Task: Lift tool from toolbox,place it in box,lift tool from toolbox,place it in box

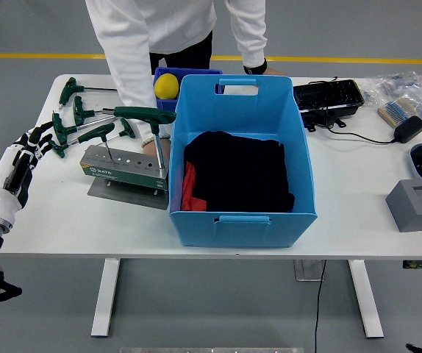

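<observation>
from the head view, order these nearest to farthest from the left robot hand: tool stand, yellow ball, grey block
Measured from the left robot hand at the table's left edge:
1. Tool stand, just right of it.
2. Yellow ball, farther back, in the blue bin.
3. Grey block, at the far right.
</observation>
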Robot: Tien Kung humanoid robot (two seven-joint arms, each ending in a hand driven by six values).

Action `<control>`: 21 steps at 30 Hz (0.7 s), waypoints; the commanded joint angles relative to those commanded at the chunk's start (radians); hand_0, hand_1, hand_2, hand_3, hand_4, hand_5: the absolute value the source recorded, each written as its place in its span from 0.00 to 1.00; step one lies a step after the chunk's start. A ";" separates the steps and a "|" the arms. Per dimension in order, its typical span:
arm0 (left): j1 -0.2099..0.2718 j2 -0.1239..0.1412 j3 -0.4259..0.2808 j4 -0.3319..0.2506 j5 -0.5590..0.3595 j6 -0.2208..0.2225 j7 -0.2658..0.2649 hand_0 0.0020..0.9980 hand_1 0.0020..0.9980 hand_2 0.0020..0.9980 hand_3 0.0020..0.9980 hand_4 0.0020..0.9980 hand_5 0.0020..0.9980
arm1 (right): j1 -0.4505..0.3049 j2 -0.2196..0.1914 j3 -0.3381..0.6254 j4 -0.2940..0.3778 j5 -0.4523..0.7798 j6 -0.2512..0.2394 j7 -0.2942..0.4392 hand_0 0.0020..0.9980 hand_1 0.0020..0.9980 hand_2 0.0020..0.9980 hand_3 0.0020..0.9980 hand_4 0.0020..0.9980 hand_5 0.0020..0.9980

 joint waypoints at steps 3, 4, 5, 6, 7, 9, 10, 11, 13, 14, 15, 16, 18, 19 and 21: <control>-0.004 0.005 -0.005 -0.005 0.056 0.004 -0.012 0.96 0.99 1.00 0.88 1.00 0.82 | 0.000 0.000 0.001 0.000 -0.001 0.000 -0.001 0.62 0.60 0.67 0.54 0.78 0.66; -0.007 0.008 -0.007 -0.009 0.091 0.006 -0.019 0.96 0.99 1.00 0.88 1.00 0.82 | 0.000 0.000 0.001 0.000 -0.002 0.000 -0.001 0.62 0.60 0.67 0.54 0.78 0.66; -0.010 0.011 -0.010 -0.013 0.114 0.007 -0.026 0.96 0.99 1.00 0.88 1.00 0.82 | 0.000 0.000 0.001 0.000 -0.002 0.000 -0.001 0.62 0.60 0.67 0.54 0.78 0.66; -0.016 0.015 -0.015 -0.023 0.159 0.009 -0.042 0.96 0.99 1.00 0.88 1.00 0.82 | 0.000 -0.001 0.002 0.000 -0.002 0.000 -0.001 0.62 0.60 0.67 0.54 0.78 0.66; -0.022 0.019 -0.018 -0.032 0.195 0.011 -0.054 0.96 0.99 1.00 0.88 1.00 0.82 | 0.000 -0.001 0.001 0.000 -0.001 0.000 -0.001 0.62 0.60 0.67 0.54 0.78 0.66; -0.043 0.038 -0.013 -0.057 0.279 0.011 -0.088 1.00 1.00 1.00 0.94 1.00 0.71 | -0.001 -0.001 0.001 0.000 0.000 0.000 -0.002 0.62 0.60 0.67 0.54 0.78 0.66; -0.058 0.053 -0.003 -0.071 0.325 0.012 -0.109 1.00 1.00 1.00 0.94 1.00 0.71 | -0.001 0.000 0.002 0.000 -0.001 0.000 -0.002 0.62 0.60 0.67 0.54 0.78 0.66; -0.070 0.067 0.009 -0.079 0.370 0.013 -0.126 1.00 1.00 1.00 0.94 1.00 0.71 | -0.001 0.000 0.003 0.000 -0.001 0.000 -0.002 0.62 0.60 0.67 0.54 0.78 0.66; -0.112 0.111 0.055 -0.093 0.455 0.015 -0.162 1.00 1.00 1.00 0.94 1.00 0.71 | -0.001 0.000 0.002 0.001 0.000 0.000 -0.003 0.62 0.60 0.67 0.54 0.78 0.66; -0.136 0.135 0.081 -0.094 0.494 0.016 -0.175 1.00 1.00 1.00 0.94 1.00 0.71 | -0.001 -0.001 0.002 0.001 0.000 0.001 -0.003 0.62 0.60 0.67 0.54 0.78 0.66; -0.162 0.158 0.110 -0.094 0.533 0.020 -0.188 1.00 1.00 1.00 0.97 1.00 0.63 | -0.001 -0.001 0.003 0.001 -0.001 0.001 -0.003 0.62 0.60 0.67 0.54 0.78 0.66; -0.186 0.176 0.138 -0.092 0.572 0.024 -0.198 1.00 1.00 1.00 0.97 1.00 0.63 | -0.001 -0.001 0.004 0.001 -0.002 0.001 -0.004 0.62 0.60 0.67 0.54 0.78 0.66; -0.263 0.228 0.220 -0.075 0.663 0.040 -0.229 1.00 1.00 1.00 0.97 1.00 0.63 | -0.001 -0.002 0.005 0.001 -0.006 0.001 -0.004 0.62 0.60 0.67 0.54 0.78 0.66; -0.297 0.245 0.256 -0.067 0.702 0.046 -0.239 1.00 1.00 1.00 0.97 1.00 0.63 | 0.000 -0.002 0.005 0.001 -0.006 0.001 -0.005 0.62 0.60 0.67 0.54 0.78 0.66; -0.369 0.276 0.336 -0.048 0.784 0.061 -0.257 1.00 1.00 1.00 0.99 1.00 0.57 | 0.000 -0.003 0.004 0.001 -0.003 0.001 -0.004 0.62 0.60 0.67 0.54 0.78 0.66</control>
